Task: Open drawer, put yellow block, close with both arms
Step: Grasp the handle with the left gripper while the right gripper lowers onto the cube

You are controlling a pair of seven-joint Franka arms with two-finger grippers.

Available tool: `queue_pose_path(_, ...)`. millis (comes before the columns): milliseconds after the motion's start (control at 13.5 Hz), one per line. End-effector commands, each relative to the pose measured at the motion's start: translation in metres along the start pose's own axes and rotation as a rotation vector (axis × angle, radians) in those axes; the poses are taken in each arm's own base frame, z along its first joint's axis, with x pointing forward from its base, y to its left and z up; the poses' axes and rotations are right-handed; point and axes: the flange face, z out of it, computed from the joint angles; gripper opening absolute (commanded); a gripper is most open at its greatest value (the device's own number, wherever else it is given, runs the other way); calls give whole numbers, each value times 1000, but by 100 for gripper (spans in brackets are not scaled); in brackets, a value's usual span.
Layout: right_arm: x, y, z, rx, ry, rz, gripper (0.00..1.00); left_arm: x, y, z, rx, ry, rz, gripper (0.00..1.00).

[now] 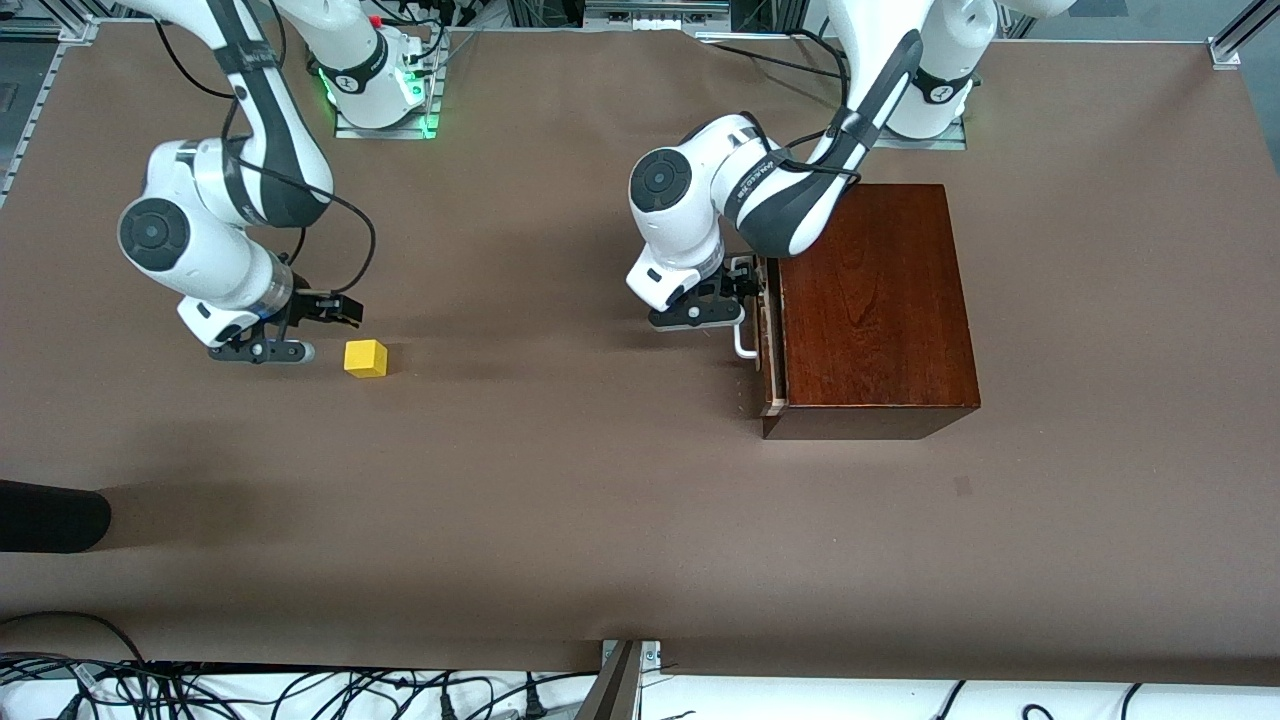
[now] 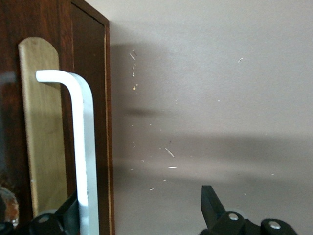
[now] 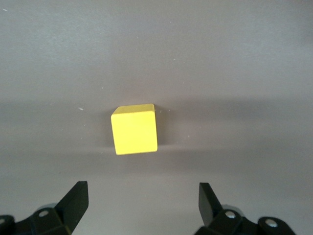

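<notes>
The yellow block [image 1: 365, 357] lies on the brown table toward the right arm's end. My right gripper [image 1: 326, 331] hangs well above the table beside it, open and empty; in the right wrist view the block [image 3: 134, 129] sits just ahead of the gap between the fingers [image 3: 76, 200]. The dark reddish-brown box [image 1: 870, 300] stands toward the left arm's end, its drawer [image 1: 769, 340] barely ajar with a pale edge showing. My left gripper [image 1: 744, 283] is open at the white handle [image 1: 744, 343]. In the left wrist view the handle [image 2: 83, 147] lies between the open fingers [image 2: 211, 201], against one of them.
A black object [image 1: 50, 515] lies at the table's edge near the front camera, toward the right arm's end. Cables [image 1: 300, 690] run along the edge nearest the front camera. Bare brown table [image 1: 560, 450] lies between the block and the box.
</notes>
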Motion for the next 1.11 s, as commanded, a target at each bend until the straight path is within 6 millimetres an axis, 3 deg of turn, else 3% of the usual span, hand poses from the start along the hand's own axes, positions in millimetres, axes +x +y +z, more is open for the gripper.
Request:
queue_pose_path(0, 4, -3, 26, 9, 16, 8, 100, -2, 22, -5, -23, 20, -5, 100)
queue_pose_path(370, 7, -21, 59, 9, 36, -20, 100, -9, 43, -12, -45, 32, 1, 100)
queue_pose_path(1036, 15, -24, 86, 3, 58, -63, 100, -30, 83, -16, -68, 47, 7, 100)
